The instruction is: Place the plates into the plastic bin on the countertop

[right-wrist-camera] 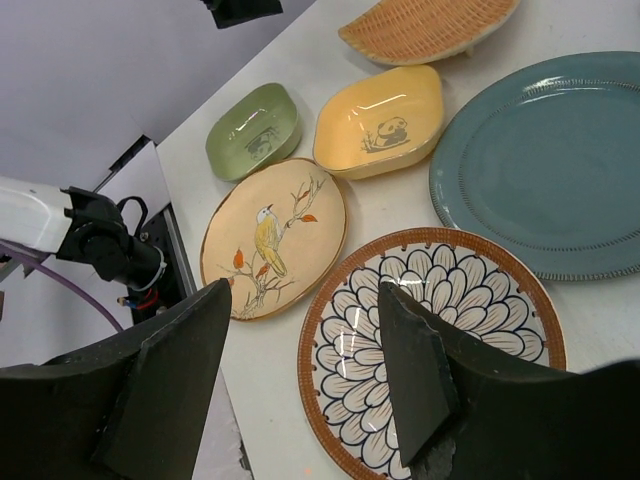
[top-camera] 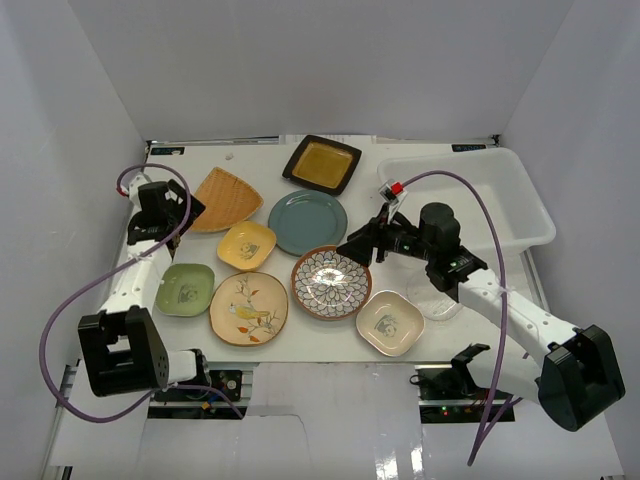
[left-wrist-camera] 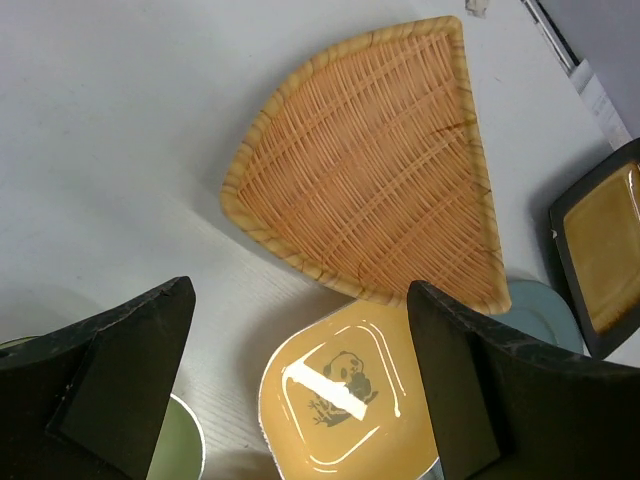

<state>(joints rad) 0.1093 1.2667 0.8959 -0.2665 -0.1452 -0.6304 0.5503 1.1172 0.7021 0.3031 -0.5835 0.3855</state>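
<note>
Nearest on the surface (top-camera: 330, 342) lie the cream dish (top-camera: 390, 322), the bird plate (top-camera: 248, 308) and the green dish (top-camera: 186, 289). A clear dish (top-camera: 438, 305) is faintly visible beside the right arm. Just past them is the flower plate (top-camera: 331, 282). The right claw (right-wrist-camera: 300, 370) hovers over its far edge, released, with nothing between the fingers and the patterned rim showing in the gap. Beyond are the yellow dish (top-camera: 247, 245) and the teal plate (top-camera: 307, 222). On the left, the left claw (left-wrist-camera: 300, 370) hangs fully released and holding nothing, above bare surface between the green dish and the wicker dish (top-camera: 226, 198). The square plate (top-camera: 322, 163) lies farthest back. The bin (top-camera: 515, 195) stands at the far right corner and looks to hold no plates, so the task seems barely begun. The step in hand looks like the right arm's reach for the flower plate. The next move probably calls for lowering until one finger slips under the shallow rim and the other sits on top, then pinching firmly. The plate lies flat, so a poor bite could slide it into the teal plate beside it. It would then need lifting and carrying back-right over the bin wall.
</note>
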